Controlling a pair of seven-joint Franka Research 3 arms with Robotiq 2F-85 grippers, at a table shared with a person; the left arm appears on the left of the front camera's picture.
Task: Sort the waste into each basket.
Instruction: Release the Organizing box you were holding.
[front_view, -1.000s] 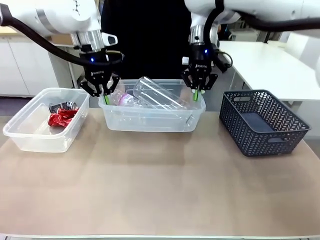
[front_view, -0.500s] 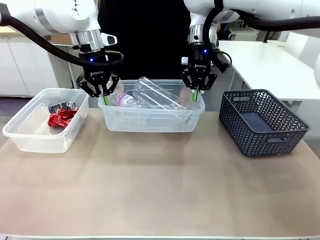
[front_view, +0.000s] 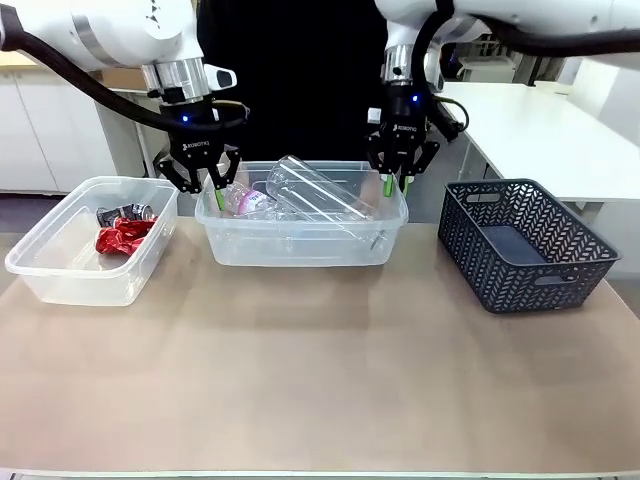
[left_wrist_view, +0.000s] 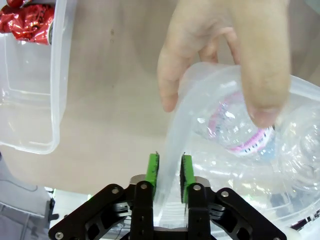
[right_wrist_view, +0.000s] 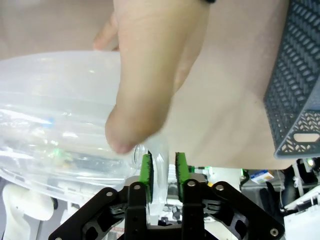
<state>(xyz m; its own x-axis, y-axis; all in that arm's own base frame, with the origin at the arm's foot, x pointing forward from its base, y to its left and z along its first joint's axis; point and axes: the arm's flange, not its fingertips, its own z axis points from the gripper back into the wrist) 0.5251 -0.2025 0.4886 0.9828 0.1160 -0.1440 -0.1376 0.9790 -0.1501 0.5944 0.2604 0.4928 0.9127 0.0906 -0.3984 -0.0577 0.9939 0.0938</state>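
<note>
**A:** What is seen on the worktop (front_view: 320, 380)?

**B:** Three containers are seen. A clear basket (front_view: 300, 245) is set in the middle at the far side. A second clear basket (front_view: 70, 275) is set to the left. A dark grey basket (front_view: 520, 250) is set to the right, and nothing is seen inside it.

**A:** Where is the waste kept?

**B:** The clear bottles (front_view: 315, 190) are piled in the middle basket. A red can (front_view: 122, 238) and a black-silver can (front_view: 125, 213) are laid in the left basket. No waste is left on the worktop.

**A:** So which step is being done?

**B:** The sorting looks finished. The middle basket is being handled at both ends.

**A:** How are the jaws placed?

**B:** The left jaws are set over the left rim of that basket, and the right jaws over the right rim. The rim is seen between the green pads (left_wrist_view: 153, 172) each time. It is not pinched, only straddled.

**A:** Is the basket touched by anyone else?

**B:** Yes. One hand (left_wrist_view: 225, 55) is hooked over the rim by the left jaws. Another hand (right_wrist_view: 150, 65) is hooked over it by the right jaws.

**A:** What is needed next?

**B:** The rim is already free on both sides. Now the jaws should be lifted straight up, so the basket is not dragged or tipped.
</note>
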